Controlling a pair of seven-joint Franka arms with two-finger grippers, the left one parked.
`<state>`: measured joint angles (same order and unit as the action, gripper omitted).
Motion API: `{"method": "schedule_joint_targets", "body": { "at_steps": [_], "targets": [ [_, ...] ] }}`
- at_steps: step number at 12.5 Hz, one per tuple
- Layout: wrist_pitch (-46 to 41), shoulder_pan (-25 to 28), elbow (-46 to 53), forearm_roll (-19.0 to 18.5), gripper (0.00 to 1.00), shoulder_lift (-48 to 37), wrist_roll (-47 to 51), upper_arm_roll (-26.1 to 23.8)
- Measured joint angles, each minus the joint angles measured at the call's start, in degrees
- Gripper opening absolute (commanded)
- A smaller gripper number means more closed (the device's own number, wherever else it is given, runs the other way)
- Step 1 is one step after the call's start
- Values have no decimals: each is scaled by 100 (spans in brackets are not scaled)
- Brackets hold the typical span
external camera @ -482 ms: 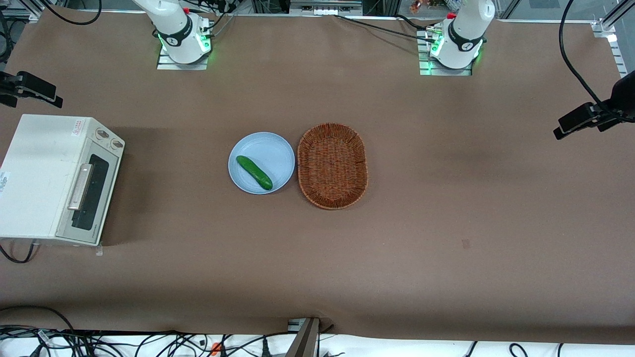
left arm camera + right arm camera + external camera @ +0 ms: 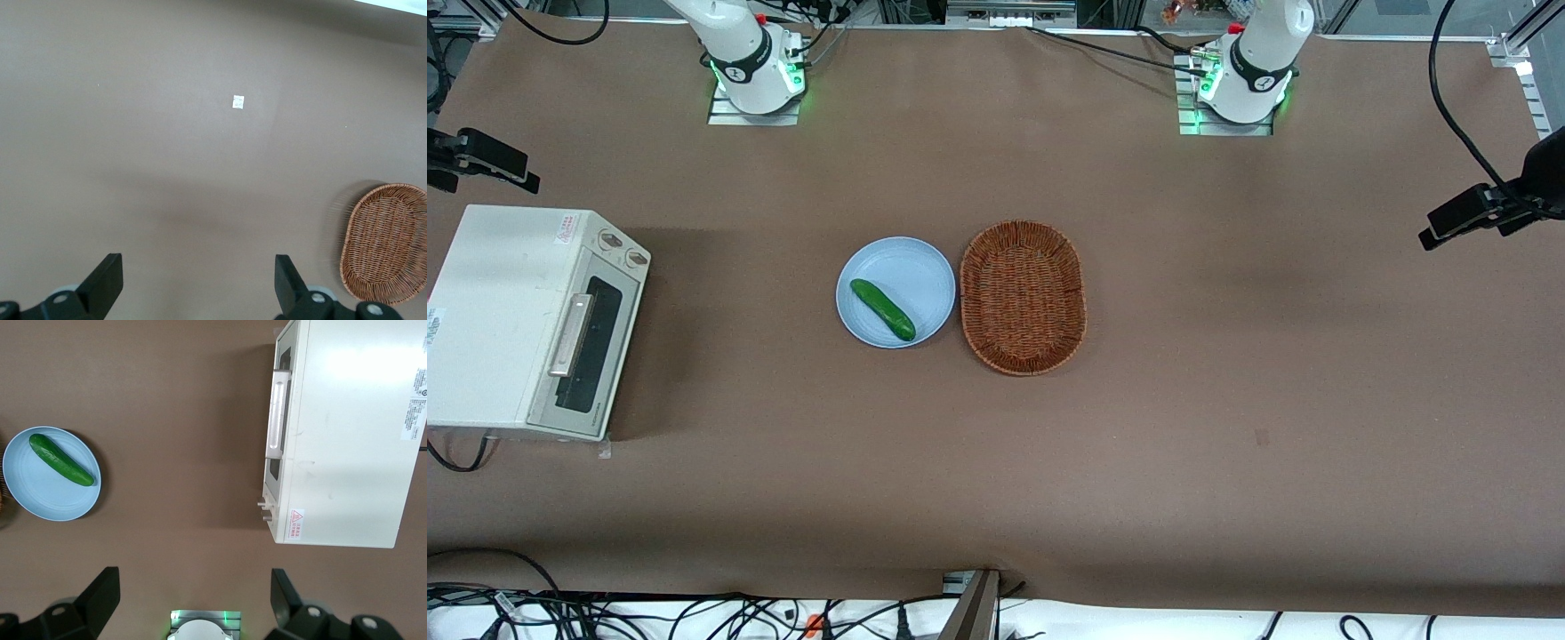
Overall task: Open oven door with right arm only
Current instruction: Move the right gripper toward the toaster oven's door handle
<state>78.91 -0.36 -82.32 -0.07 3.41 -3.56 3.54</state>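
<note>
High above the table (image 2: 1227, 444), the pincer (image 2: 193, 579) hangs with its fingers (image 2: 107, 583) spread wide and holding nothing. It looks straight down on the oven (image 2: 347, 433) and the ground in front of it. Nothing has visibly changed in the last half second: the front view shows the oven, plate and basket where they were, and the right arm (image 2: 738, 53) shows no shift at its base. By that, the task has hardly begun, with the whole descent to come.

The door (image 2: 583, 351) is shut flat against the oven, well below the pincer and off to one side of it. Its bar handle (image 2: 277, 413) runs along the door's top edge, and the two knobs (image 2: 265, 509) sit beside the door at the end nearer the arm's base.

Also below the pincer, off the other way from the oven, a plate (image 2: 40, 500) carries a cucumber (image 2: 61, 460). A wicker basket (image 2: 1023, 298) lies just beside the plate, farther from the oven. Both lie well apart from the door, so nothing looks likely to block the way down to the handle or the door's swing.
</note>
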Motion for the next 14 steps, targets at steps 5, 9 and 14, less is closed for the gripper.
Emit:
{"method": "schedule_joint_targets", "body": {
  "at_steps": [5, 9, 14],
  "targets": [
    [-13, 0, -17, 0, 100, 139, -2, -9],
    [-150, 7, -22, 0, 100, 224, -3, -64],
    [-174, 104, -48, 0, 93, 318, -2, -106]
  ]
}}
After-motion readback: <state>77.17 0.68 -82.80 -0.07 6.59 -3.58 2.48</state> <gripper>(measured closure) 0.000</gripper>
